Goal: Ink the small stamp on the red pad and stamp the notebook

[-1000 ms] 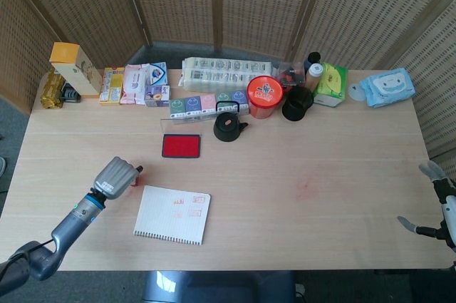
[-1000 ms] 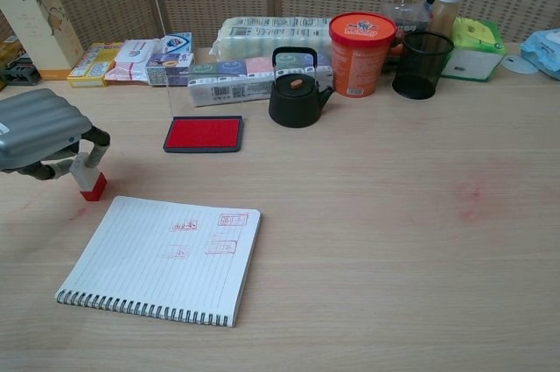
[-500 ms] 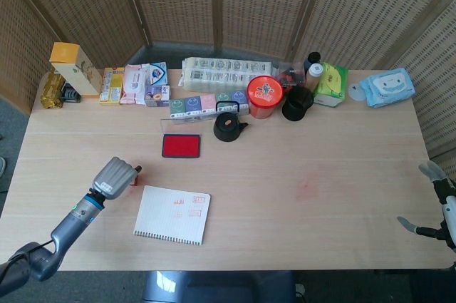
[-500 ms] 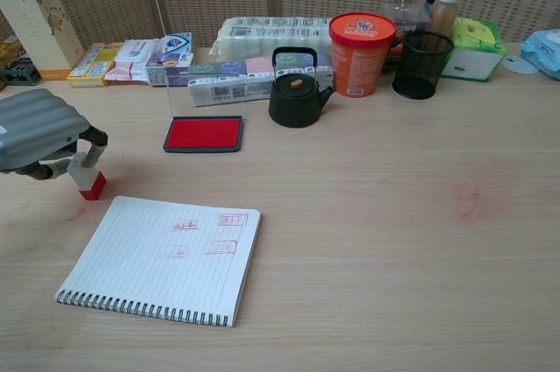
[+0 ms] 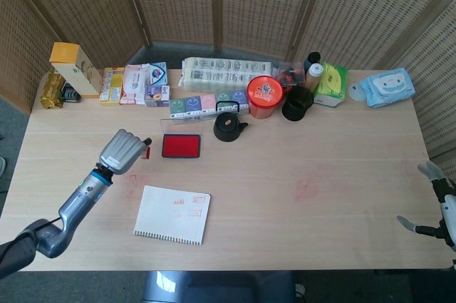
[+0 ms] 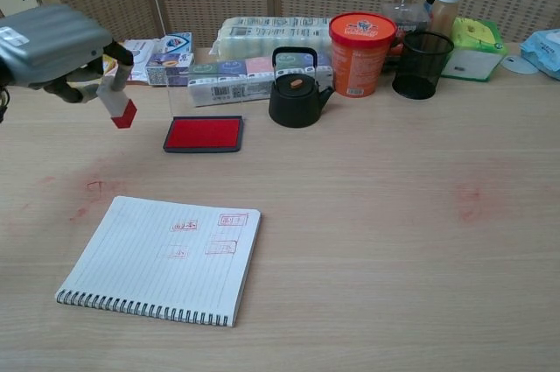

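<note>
Lifted off the desk (image 5: 285,217) since a second ago, my left robot hand (image 5: 120,150) has carried the small stamp (image 6: 116,102) up and away from the spot beside the notebook (image 6: 157,258), toward the red pad (image 6: 203,134). I hold the stamp pinched between thumb and fingers, red end down, in the air just left of the pad and clear of it. A faint red mark (image 6: 94,186) shows on the wood where the stamp stood.

My right robot hand (image 5: 436,203) sits at the desk's right edge, fingers spread, holding nothing.

The desk is pale wood with a reddish smudge (image 5: 305,189) right of centre. Woven wicker screens (image 5: 214,3) close off the back. Along the far edge runs a row of goods: a yellow-topped box (image 5: 71,66), flat packets (image 5: 135,83), a long white pack (image 5: 226,73), a black teapot (image 6: 297,92), an orange tub (image 6: 360,41), a black mesh cup (image 6: 422,64) and a blue wipes pack (image 5: 387,87). Between that row and the near edge, the middle and right of the wood lie open, the notebook near the front left.
</note>
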Robot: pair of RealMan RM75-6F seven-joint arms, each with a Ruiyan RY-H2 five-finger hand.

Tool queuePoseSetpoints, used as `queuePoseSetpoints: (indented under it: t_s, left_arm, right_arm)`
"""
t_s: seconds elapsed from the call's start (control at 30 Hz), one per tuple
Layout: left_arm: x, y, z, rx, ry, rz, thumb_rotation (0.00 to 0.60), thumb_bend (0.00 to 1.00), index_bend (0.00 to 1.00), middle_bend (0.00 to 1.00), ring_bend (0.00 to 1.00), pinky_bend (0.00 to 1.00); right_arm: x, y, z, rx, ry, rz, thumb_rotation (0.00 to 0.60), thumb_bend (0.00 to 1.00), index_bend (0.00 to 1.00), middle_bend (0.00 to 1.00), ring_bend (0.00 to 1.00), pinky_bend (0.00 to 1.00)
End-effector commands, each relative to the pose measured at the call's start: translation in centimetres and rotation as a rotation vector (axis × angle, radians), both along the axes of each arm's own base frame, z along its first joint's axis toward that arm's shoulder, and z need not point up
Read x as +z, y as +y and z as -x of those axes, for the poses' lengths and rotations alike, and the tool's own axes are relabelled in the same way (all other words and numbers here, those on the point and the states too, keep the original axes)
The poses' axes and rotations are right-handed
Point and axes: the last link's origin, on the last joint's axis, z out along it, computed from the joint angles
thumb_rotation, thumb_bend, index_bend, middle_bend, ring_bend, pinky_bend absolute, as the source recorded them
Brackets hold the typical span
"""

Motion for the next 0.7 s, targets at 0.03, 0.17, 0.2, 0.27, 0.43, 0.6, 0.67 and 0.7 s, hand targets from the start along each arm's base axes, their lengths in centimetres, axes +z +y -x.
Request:
queuePoseSetpoints:
  t_s: [0.03, 0.17, 0.2, 0.27, 0.43, 0.6, 0.67, 0.7]
  left_arm:
    - [-0.6, 1.7, -2.2, -0.009, 0.003, 0.001, 0.6, 0.4, 0.67, 1.0, 1.0, 1.0]
    - [-2.1, 3.4, -4.0, -0.004, 0.018, 0.006, 0.6, 0.4, 0.67, 1.0, 1.0, 1.0]
    - [-2.7, 3.8, -4.5, -0.002, 0.022, 0.012, 0.6, 0.4, 0.67, 1.0, 1.0, 1.0]
    - [-3.8, 4.3, -5.2, 0.001, 0.031, 0.025, 0.6, 0.4, 0.67, 1.0, 1.0, 1.0]
    - [-6.1, 5.0, -6.1, 0.011, 0.05, 0.049, 0.6, 0.4, 0.67, 1.0, 1.0, 1.0]
    - [-7.2, 5.7, -6.4, 0.028, 0.049, 0.054, 0.6, 0.41, 0.67, 1.0, 1.0, 1.0]
    - [-7.5, 5.9, -6.5, 0.031, 0.051, 0.054, 0.6, 0.41, 0.67, 1.0, 1.0, 1.0]
    - [-7.6, 6.0, -6.6, 0.031, 0.05, 0.054, 0.6, 0.41, 0.67, 1.0, 1.0, 1.0]
  right_arm:
    - [0.0, -0.3, 0.3, -0.015, 0.002, -0.002, 0.6, 0.13, 0.0, 0.0, 0.0, 0.0]
    - [-0.1, -0.7, 0.6, -0.034, 0.001, -0.009, 0.6, 0.13, 0.0, 0.0, 0.0, 0.0]
    - [-0.2, -0.8, 0.7, -0.039, 0.001, -0.01, 0.6, 0.13, 0.0, 0.0, 0.0, 0.0]
    - [-0.2, -0.9, 0.9, -0.047, 0.0, -0.013, 0.6, 0.13, 0.0, 0.0, 0.0, 0.0]
    - [-0.4, -1.3, 1.3, -0.067, -0.001, -0.022, 0.6, 0.13, 0.0, 0.0, 0.0, 0.0]
    - [-0.5, -1.5, 1.5, -0.081, -0.003, -0.029, 0.6, 0.13, 0.0, 0.0, 0.0, 0.0]
    - [-0.6, -1.6, 1.6, -0.085, -0.006, -0.032, 0.6, 0.13, 0.0, 0.0, 0.0, 0.0]
    - [-0.6, -1.6, 1.6, -0.085, -0.008, -0.032, 0.6, 0.13, 0.0, 0.0, 0.0, 0.0]
